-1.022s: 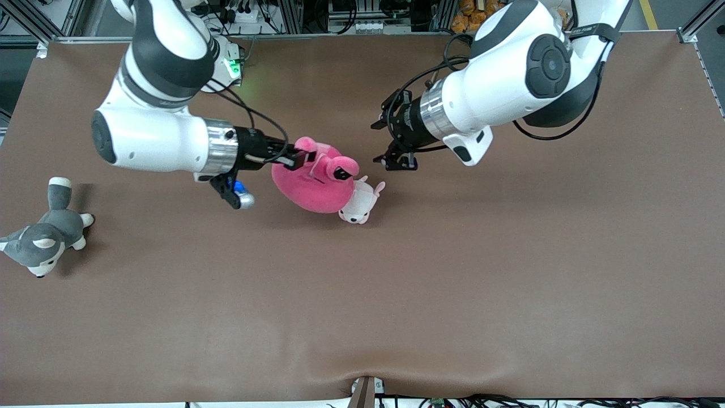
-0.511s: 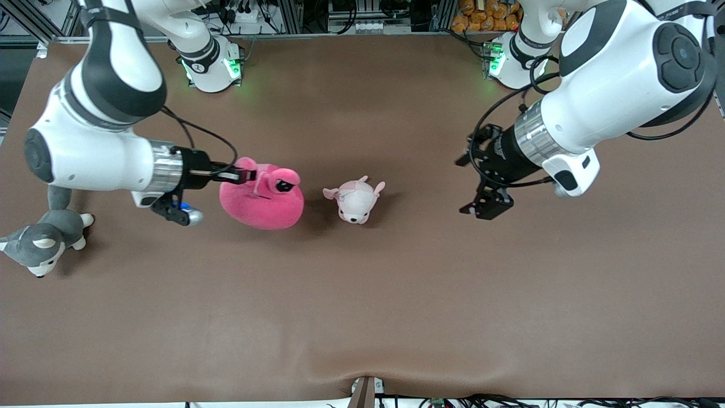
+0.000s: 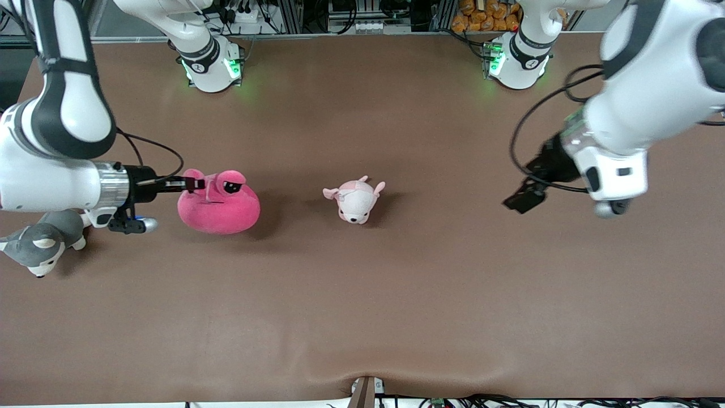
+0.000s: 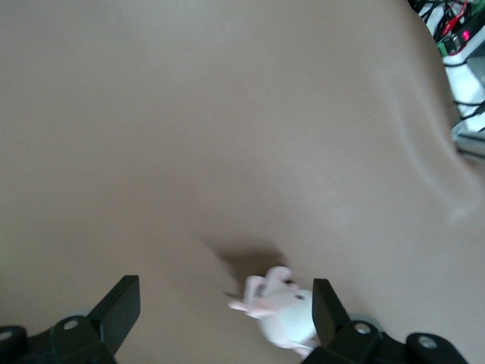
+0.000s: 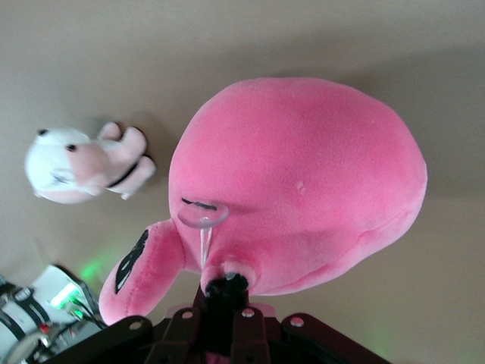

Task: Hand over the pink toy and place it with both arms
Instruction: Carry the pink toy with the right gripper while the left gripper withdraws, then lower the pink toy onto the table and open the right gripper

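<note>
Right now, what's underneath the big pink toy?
Only bare brown table shows around the pink toy, which the right claw grips by an eye stalk. Its underside is hidden, so whether it rests on the table can't be told.

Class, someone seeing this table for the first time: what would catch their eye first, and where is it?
The round hot-pink plush toy with stalk eyes, pinched by the right gripper toward the right arm's end of the table. Next, the small pale pink-and-white puppy plush mid-table, and the open left gripper over bare tabletop.
</note>
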`<action>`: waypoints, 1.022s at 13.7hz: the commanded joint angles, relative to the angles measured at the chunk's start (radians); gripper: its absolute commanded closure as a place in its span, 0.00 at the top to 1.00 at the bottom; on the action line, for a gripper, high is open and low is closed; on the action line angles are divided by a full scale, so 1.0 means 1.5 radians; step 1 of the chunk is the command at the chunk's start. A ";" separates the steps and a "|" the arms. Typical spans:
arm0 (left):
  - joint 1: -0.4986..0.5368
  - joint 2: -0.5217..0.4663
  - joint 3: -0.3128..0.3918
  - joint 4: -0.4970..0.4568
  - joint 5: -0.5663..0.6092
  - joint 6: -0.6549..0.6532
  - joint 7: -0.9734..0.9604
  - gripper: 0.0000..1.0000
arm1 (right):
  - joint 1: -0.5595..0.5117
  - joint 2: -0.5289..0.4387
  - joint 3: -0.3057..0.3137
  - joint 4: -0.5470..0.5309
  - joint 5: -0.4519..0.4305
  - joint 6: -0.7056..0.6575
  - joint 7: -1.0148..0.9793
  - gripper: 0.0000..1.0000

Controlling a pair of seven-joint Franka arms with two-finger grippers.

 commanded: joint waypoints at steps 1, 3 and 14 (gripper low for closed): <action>0.026 -0.021 0.000 -0.005 0.019 -0.042 0.185 1.00 | -0.056 0.038 0.012 -0.010 -0.007 -0.036 -0.082 0.00; 0.050 -0.028 -0.004 -0.006 0.036 -0.065 0.284 1.00 | -0.089 0.073 0.012 -0.010 -0.007 -0.049 -0.146 0.00; 0.024 -0.233 0.113 -0.196 0.051 -0.068 0.573 1.00 | -0.208 0.114 0.012 -0.004 -0.008 -0.063 -0.221 0.00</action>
